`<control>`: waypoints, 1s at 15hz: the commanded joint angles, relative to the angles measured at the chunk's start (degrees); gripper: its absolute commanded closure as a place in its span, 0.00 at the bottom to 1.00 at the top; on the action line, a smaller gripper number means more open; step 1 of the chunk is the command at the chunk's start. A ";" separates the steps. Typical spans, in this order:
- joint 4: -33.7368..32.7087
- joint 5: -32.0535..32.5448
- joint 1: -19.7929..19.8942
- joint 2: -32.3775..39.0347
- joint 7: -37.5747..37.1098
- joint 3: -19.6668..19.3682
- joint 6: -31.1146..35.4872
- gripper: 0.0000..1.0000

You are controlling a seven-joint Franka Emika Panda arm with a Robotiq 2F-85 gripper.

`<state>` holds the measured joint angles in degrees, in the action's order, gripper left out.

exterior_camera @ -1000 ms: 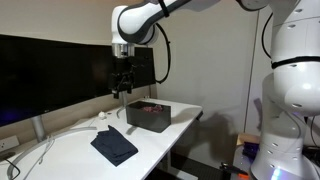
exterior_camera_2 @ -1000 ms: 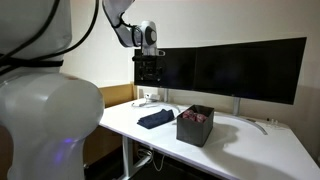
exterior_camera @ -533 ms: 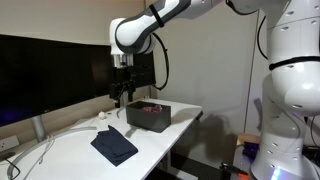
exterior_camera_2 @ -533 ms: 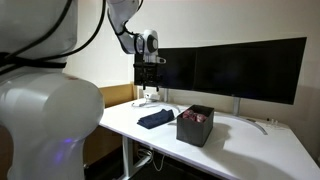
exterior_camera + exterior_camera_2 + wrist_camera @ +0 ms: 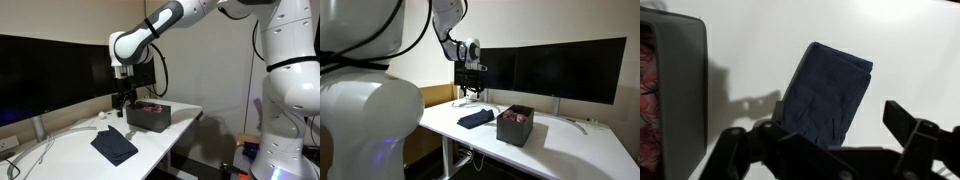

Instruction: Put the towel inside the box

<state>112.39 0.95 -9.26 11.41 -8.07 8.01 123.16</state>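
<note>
— So, gripper first. What state?

— Jaws wide apart, nothing between them. My gripper (image 5: 122, 97) hangs in the air above the surface (image 5: 70, 152) with the fingers pointing down. It touches nothing.

— What lies under it?

— The towel (image 5: 826, 92). In the wrist view it shows between my two fingers, below me: a dark navy cloth, folded to a rectangle and lying flat on the white top. No finger is on it. In both exterior views I am up off the surface and roughly over it. I can't tell how squarely.

— And the box?

— The box (image 5: 148, 115) stands just beside the towel, not touching it, with its top open. It is dark grey with fairly tall walls. Something reddish shows inside, and I cannot tell what it is. The towel is not in it.

— Progress, then?

— My judgement: no step of the task is done yet. Left to do: descend, close on the cloth, lift it clear, carry it the short way across to the box, and release it inside. The towel looks about as wide as the box, so a pinch near the middle that lets it bunch should help it fit. That is a guess.

— Anything else nearby?

— Black monitors (image 5: 40, 70) stand behind the surface. White cables (image 5: 50, 140) lie off to one side, not touching the towel.
</note>
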 commanded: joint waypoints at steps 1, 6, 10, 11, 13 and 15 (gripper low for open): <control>-1.41 0.89 -0.34 2.29 -1.06 -0.59 -0.34 0.00; -2.85 0.98 -0.72 4.71 -1.30 -0.84 -0.90 0.00; -4.16 0.85 -1.55 6.35 -1.23 -0.50 -0.74 0.00; -4.04 0.73 -1.88 6.67 -1.13 -0.34 -0.44 0.00; -4.22 0.56 -2.51 7.47 -1.12 -0.19 -0.27 0.00; -4.20 0.39 -2.94 8.28 -0.72 -0.09 0.20 0.00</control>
<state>108.83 0.95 -11.64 18.47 -8.07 7.75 123.17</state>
